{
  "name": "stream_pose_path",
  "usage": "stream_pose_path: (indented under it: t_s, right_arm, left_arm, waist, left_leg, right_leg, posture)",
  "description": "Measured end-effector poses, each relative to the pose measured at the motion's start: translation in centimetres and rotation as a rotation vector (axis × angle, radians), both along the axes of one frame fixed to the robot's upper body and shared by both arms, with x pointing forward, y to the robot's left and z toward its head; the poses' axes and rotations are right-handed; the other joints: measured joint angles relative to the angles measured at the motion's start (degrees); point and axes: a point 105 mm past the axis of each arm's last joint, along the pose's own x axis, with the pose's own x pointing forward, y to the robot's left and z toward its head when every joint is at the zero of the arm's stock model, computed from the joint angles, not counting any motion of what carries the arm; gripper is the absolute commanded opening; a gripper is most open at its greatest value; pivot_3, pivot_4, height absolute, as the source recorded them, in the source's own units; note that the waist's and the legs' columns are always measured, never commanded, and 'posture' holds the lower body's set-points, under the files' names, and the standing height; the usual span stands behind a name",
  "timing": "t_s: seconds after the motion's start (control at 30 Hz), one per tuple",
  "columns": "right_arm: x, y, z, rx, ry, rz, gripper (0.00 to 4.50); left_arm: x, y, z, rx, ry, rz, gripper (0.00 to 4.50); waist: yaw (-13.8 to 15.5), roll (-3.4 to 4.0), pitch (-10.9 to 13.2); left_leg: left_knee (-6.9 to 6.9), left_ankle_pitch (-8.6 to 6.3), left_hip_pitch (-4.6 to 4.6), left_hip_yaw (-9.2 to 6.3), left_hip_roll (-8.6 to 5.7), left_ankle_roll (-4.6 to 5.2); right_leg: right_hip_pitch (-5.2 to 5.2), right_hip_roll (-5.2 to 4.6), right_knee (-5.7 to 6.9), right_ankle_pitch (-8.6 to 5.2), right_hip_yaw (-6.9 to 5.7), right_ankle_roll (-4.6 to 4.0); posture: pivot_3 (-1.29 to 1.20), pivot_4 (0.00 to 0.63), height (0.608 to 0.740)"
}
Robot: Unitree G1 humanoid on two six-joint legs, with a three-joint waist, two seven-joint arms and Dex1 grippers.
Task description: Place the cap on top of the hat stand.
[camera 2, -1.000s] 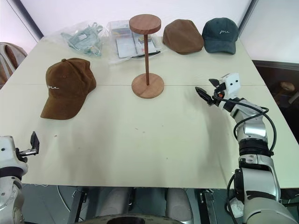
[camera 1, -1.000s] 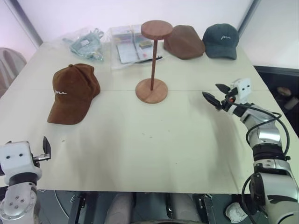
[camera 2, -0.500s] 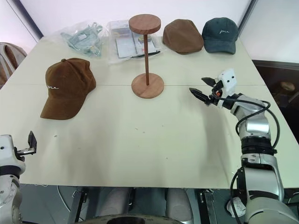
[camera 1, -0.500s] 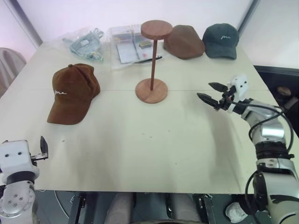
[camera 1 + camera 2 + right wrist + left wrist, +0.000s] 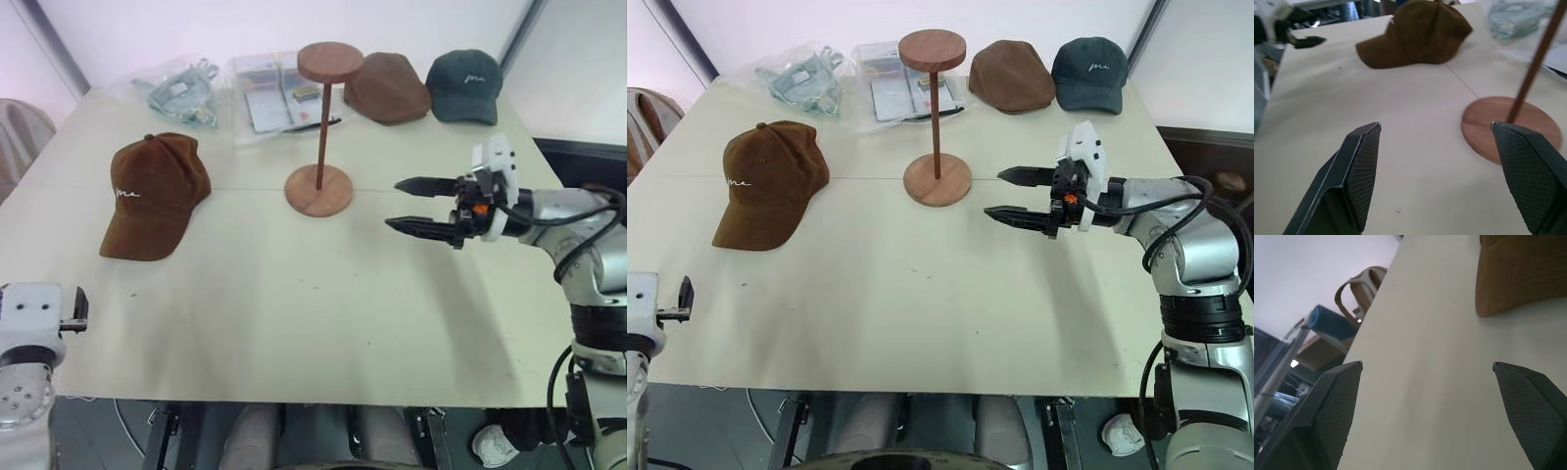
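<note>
1. I see the cap [image 5: 155,194] lying flat on the surface [image 5: 294,313] at the middle left of the head-camera frame, crown toward the top, brim toward the lower left, its white script logo facing left.
2. The hat stand [image 5: 319,132] is upright at centre top, disc bare, well apart from the cap, to its right.
3. My right gripper [image 5: 416,205] sits right of centre, just right of the stand's base, held level with its fingers spread wide and empty, pointing left across the frame toward stand and cap.
4. My left gripper [image 5: 76,309] is at the lower left edge, jaws fully apart and empty; the brim shows near the top of its wrist view [image 5: 1520,276].
5. The relation that matters: the cap lies above and slightly right of the left gripper, with bare surface between them, while the stand stands between it and the right gripper. I judge the left arm nearer, with the brim as its closest edge.
</note>
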Motion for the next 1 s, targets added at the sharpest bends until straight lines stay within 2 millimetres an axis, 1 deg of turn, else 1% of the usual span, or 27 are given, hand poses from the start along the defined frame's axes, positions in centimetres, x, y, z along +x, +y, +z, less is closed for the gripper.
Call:
stream_pose_path:
  t_s: [0.13,0.23,0.33,0.37,0.47,0.63,0.7,0.83,1.0]
  right_arm:
    - [0.2,0.4,0.4,0.015,-0.018,-0.011,3.66]
    - [0.3,0.7,0.3,0.025,-0.021,-0.008,3.66]
    - [0.5,0.9,0.3,0.029,-0.039,-0.016,3.66]
    - [0.6,0.9,0.3,0.032,-0.043,-0.021,3.66]
    - [1.0,1.1,0.0,0.050,-0.046,-0.031,3.66]
    - [1.3,1.5,-0.4,0.054,-0.045,-0.035,3.66]
    - [1.4,1.5,-0.3,0.056,-0.050,-0.039,3.66]
    - [1.4,1.5,-0.3,0.058,-0.060,-0.043,3.66]
    - [1.5,1.5,-0.2,0.062,-0.064,-0.050,3.66]
  left_arm:
    - [-0.1,-0.6,-0.1,0.153,0.096,-0.083,4.47]
    - [-0.1,-1.0,-1.0,0.231,0.154,-0.127,4.47]
    - [0.0,-0.7,-1.8,0.258,0.183,-0.132,4.47]
    - [0.1,-0.5,-1.9,0.307,0.204,-0.142,4.47]
    - [1.3,0.3,-2.0,0.454,0.258,-0.185,4.47]
    - [3.8,-0.1,-2.1,0.633,0.260,-0.271,4.47]
    - [4.6,-0.1,-2.4,0.670,0.255,-0.283,4.47]
    - [5.5,-0.1,-3.3,0.717,0.251,-0.291,4.47]
    - [6.8,0.3,-3.6,0.745,0.208,-0.280,4.47]
  waist:
    - [0.03,0.00,0.00]
    - [0.05,0.00,0.00]
    - [0.06,0.00,0.00]
    - [0.08,0.00,-0.01]
    - [0.14,0.01,-0.01]
    - [-0.02,0.02,0.00]
    - [-0.03,0.02,0.00]
    - [-0.26,0.02,-0.01]
    - [0.05,0.06,-0.03]
  left_leg:
    - [-0.01,0.00,-0.15,0.01,0.01,0.00]
    - [0.00,0.00,-0.31,0.01,0.02,0.00]
    - [0.01,0.00,-0.41,0.01,0.02,0.00]
    - [0.01,0.00,-0.41,0.01,0.02,0.00]
    - [0.01,0.00,-0.42,0.01,0.02,0.00]
    - [0.00,0.01,-0.48,0.03,0.01,0.00]
    - [-0.02,0.01,-0.50,0.03,0.02,0.01]
    - [0.00,0.01,-0.49,0.03,0.02,0.01]
    - [0.02,0.02,-0.31,0.01,0.04,0.02]
  right_leg:
    - [-0.14,0.00,-0.01,0.01,0.00,-0.01]
    - [-0.30,0.00,-0.01,0.02,0.00,-0.01]
    - [-0.41,0.00,0.01,0.05,-0.01,-0.01]
    - [-0.41,0.00,0.02,0.05,-0.01,-0.01]
    - [-0.45,0.01,0.05,0.05,-0.03,-0.02]
    - [-0.54,0.01,0.06,0.17,-0.01,0.19]
    - [-0.59,0.01,0.10,0.25,-0.01,0.34]
    - [-0.68,0.01,0.32,0.27,-0.01,0.38]
    - [-0.69,0.03,0.72,0.26,-0.01,0.38]
  posture:
    - [0.00,0.150,0.740]
    - [0.00,0.150,0.740]
    - [0.00,0.150,0.740]
    - [0.00,0.150,0.740]
    - [0.00,0.150,0.740]
    - [0.00,0.150,0.740]
    - [0.00,0.150,0.740]
    - [0.00,0.150,0.740]
    - [0.00,0.150,0.740]
